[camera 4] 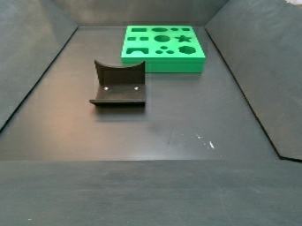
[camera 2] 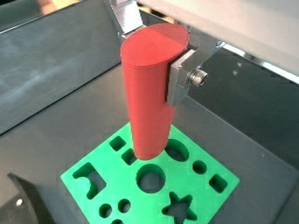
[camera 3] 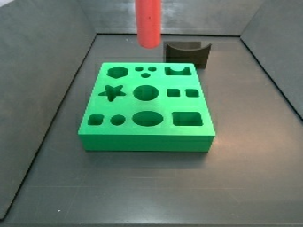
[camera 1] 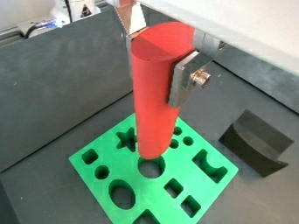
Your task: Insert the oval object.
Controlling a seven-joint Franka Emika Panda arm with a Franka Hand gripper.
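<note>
My gripper point(camera 1: 158, 61) is shut on the oval object point(camera 1: 155, 114), a long red-orange peg held upright near its upper end; both wrist views show this, the gripper point(camera 2: 155, 52) and the peg point(camera 2: 149, 114). The silver fingers point(camera 1: 184, 80) press its two sides. The green block point(camera 1: 149, 188) with shaped holes lies below, and the peg's lower end hangs above it, apart from it. In a side view the peg point(camera 3: 148, 22) hangs high over the block's point(camera 3: 148, 140) far edge, with the gripper cut off. The large oval hole point(camera 3: 147, 118) is uncovered.
The dark fixture point(camera 3: 187, 55) stands on the floor just behind the block, and shows in another side view point(camera 4: 118, 86) and in a wrist view point(camera 1: 260, 140). The block point(camera 4: 165, 64) sits near one end of the dark walled floor.
</note>
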